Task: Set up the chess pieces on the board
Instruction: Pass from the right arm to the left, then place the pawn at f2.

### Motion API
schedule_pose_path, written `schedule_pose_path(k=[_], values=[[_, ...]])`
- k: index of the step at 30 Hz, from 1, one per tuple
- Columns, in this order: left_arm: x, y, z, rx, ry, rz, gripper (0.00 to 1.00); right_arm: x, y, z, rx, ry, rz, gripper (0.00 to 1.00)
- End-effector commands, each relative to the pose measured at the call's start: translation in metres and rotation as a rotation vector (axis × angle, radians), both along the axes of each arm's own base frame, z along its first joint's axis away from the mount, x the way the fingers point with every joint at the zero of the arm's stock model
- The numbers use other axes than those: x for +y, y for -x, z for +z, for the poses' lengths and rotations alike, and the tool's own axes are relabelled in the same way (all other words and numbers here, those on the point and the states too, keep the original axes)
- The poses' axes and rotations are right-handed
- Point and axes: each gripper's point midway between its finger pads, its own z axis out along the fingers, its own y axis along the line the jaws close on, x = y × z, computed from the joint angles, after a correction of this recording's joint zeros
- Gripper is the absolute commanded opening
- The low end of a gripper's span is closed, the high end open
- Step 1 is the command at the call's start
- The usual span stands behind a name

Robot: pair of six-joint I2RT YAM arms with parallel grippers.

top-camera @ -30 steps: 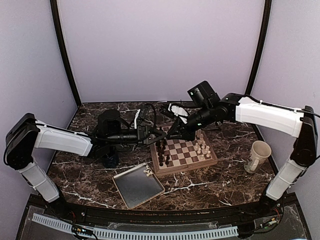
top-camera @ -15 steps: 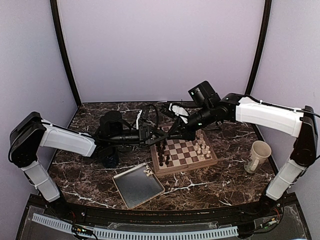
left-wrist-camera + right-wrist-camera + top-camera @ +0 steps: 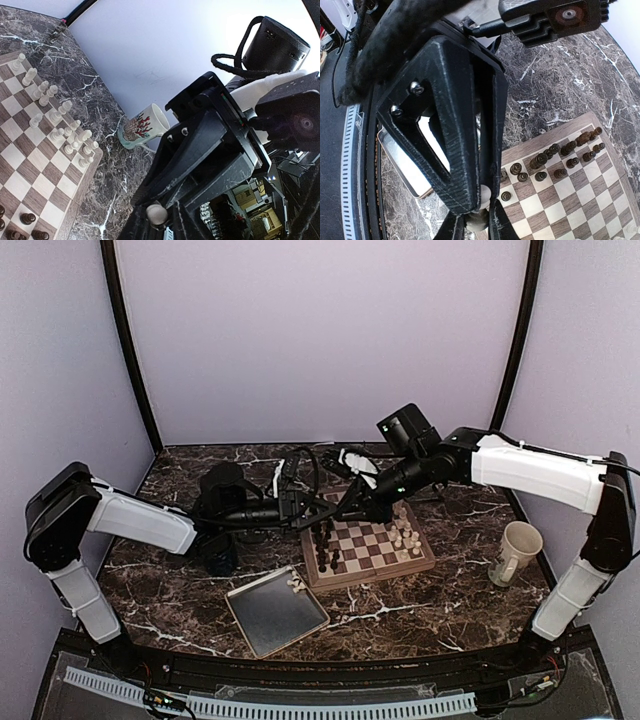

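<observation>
Found a red branching print above a hatched band on the glossy cream ceramic mug [image 3: 145, 127], set on the dark, white-veined marble tabletop [image 3: 450, 600] right of the square wooden chessboard with light and dark brown checks [image 3: 368, 538]. Saw the right gripper [image 3: 476, 226] pinched on a small cream-white, round-headed chess piece [image 3: 156, 215], held in the air over the board's dark-piece end. Found the left gripper [image 3: 479, 197] meeting it tip to tip (angular matte black plastic, shiny screws); could not tell whether those jaws gripped the piece too. Noted smooth cream pieces [image 3: 405, 538] clustered on the board's right side, turned dark brown pieces [image 3: 325, 545] on its left, and a few cream ones [image 3: 296, 584] at the far corner of the flat grey metal tray [image 3: 275, 615].
</observation>
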Motion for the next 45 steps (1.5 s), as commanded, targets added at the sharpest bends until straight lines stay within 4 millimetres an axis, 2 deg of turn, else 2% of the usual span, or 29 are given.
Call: schedule_pose_path(k=[1, 6, 8, 12, 15, 18, 23, 31, 33, 40, 45], values=[[-0.005, 0.000, 0.024, -0.063, 0.066, -0.021, 0.17, 0.002, 0.005, 0.011, -0.016, -0.040, 0.022, 0.15], [-0.009, -0.003, 0.024, -0.076, 0.065, -0.026, 0.13, 0.001, 0.005, 0.006, -0.016, -0.031, 0.024, 0.15], [-0.012, -0.006, 0.024, -0.090, 0.060, -0.029, 0.11, -0.003, 0.005, 0.014, -0.045, -0.042, 0.013, 0.16], [-0.022, -0.015, 0.020, -0.122, 0.023, -0.030, 0.10, -0.011, -0.003, 0.006, -0.082, -0.009, -0.022, 0.18], [-0.031, -0.024, 0.015, -0.156, 0.001, -0.029, 0.10, -0.020, -0.017, -0.004, -0.105, 0.018, -0.075, 0.31], [-0.041, -0.037, 0.002, -0.186, -0.038, -0.015, 0.09, -0.036, -0.032, -0.011, -0.113, 0.048, -0.128, 0.37], [-0.054, -0.055, -0.023, -0.245, -0.135, -0.001, 0.09, -0.077, -0.053, -0.017, -0.105, 0.093, -0.223, 0.45], [-0.078, -0.094, -0.069, -0.493, -0.498, 0.038, 0.10, -0.139, -0.075, -0.002, -0.135, 0.074, -0.376, 0.48], [-0.084, -0.104, -0.081, -0.526, -0.576, 0.036, 0.10, -0.154, -0.078, -0.010, -0.110, 0.077, -0.415, 0.48], [-0.096, -0.130, -0.113, -0.564, -0.736, 0.037, 0.11, -0.188, -0.088, -0.016, -0.100, 0.049, -0.521, 0.48], [-0.109, -0.137, -0.124, -0.567, -0.751, 0.014, 0.10, -0.200, -0.089, -0.017, -0.096, 0.034, -0.555, 0.49]])
